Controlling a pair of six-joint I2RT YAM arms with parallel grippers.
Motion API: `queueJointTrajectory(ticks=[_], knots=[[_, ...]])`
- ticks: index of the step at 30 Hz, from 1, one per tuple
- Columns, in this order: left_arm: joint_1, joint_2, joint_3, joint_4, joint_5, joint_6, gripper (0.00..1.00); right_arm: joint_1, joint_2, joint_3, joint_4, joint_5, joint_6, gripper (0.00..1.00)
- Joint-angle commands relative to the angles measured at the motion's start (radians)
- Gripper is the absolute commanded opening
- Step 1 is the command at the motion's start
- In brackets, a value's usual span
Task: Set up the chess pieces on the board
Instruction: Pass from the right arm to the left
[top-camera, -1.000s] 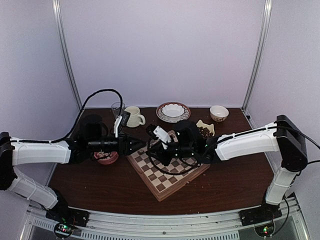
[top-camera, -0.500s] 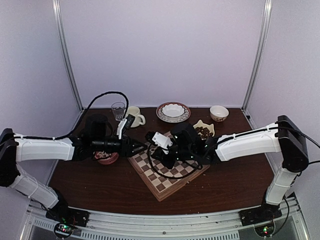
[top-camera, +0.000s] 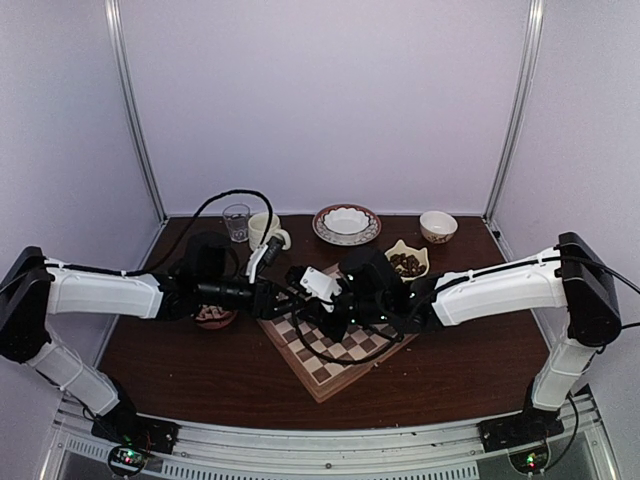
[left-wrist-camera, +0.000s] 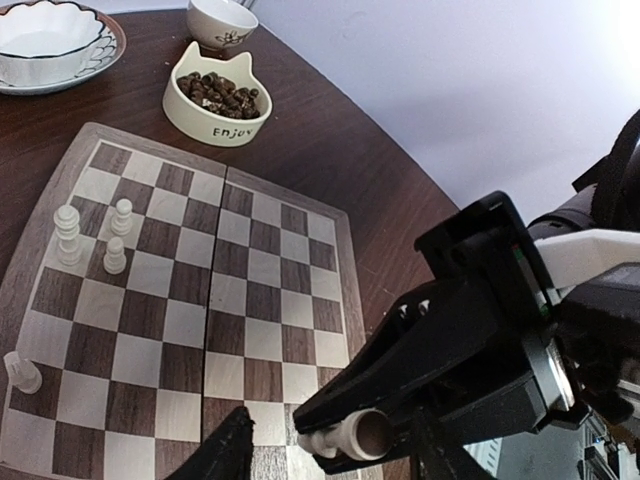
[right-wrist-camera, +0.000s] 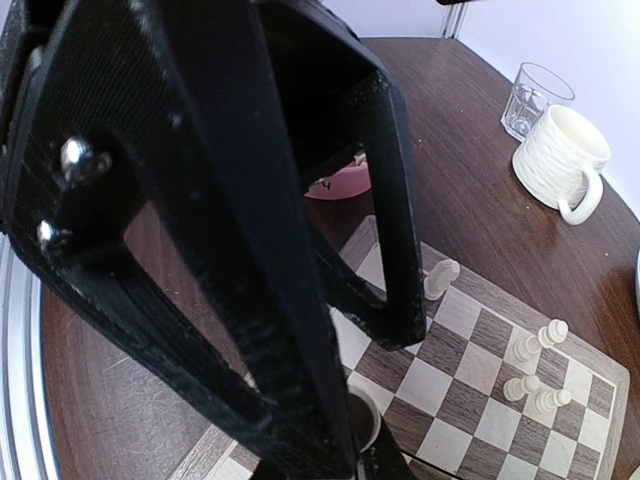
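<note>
The right pincer (left-wrist-camera: 318, 440) is closed on a pale chess piece (left-wrist-camera: 350, 435), held sideways over the board's (left-wrist-camera: 230, 300) edge. The left pincer (left-wrist-camera: 330, 452) faces it, wide open and empty.

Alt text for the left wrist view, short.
The right gripper holds a pale chess piece sideways over the bottom edge of the board. Three pieces stand clustered at its left; a cat-shaped dish of dark bits sits beyond.
</note>
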Motion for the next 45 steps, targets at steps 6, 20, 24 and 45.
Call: queueJointTrajectory(ticks=[6, 20, 24, 45], knots=[[-0.016, 0.055, 0.073, -0.022, 0.001, -0.004, 0.45, 0.015, -0.022, 0.031, 0.001, 0.064, -0.008, 0.05], [-0.018, 0.092, 0.127, -0.164, -0.102, 0.033, 0.11, 0.031, 0.021, 0.085, -0.064, 0.189, -0.006, 0.08], [-0.019, 0.093, 0.136, -0.190, -0.120, 0.038, 0.09, 0.031, 0.028, 0.093, -0.075, 0.231, 0.001, 0.09], [0.042, 0.022, 0.043, 0.008, 0.030, -0.082, 0.06, 0.028, -0.104, -0.083, 0.142, 0.085, 0.030, 0.64]])
